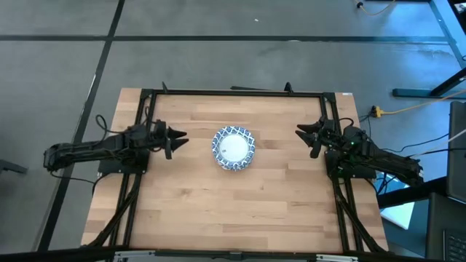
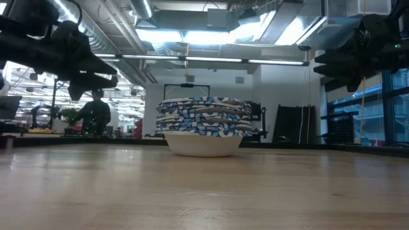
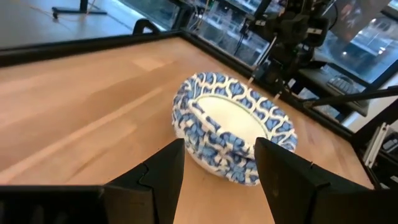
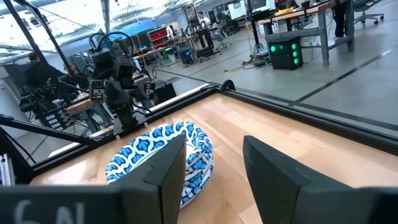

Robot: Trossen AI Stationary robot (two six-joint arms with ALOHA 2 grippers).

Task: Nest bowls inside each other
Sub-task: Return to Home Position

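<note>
From above, the stack of small round white bowls with blue-and-white patterned rims (image 1: 233, 148) is seen nested on the light wooden table (image 1: 218, 211), between the left end effector (image 1: 180, 138) and the right end effector (image 1: 302, 133) and well apart from both. At table height, the stack stands upright below their level. In the wrist views, both end effectors are partly open and empty, presumably so that the stack is not disturbed.

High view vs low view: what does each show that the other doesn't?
High only: white inside of the top bowl; left hand and right hand near the side edges of the table. Low only: the bowl stack side-on with layered rims, white base on the table, a person behind. Both: one stack mid-table, both hands clear of it.
</note>
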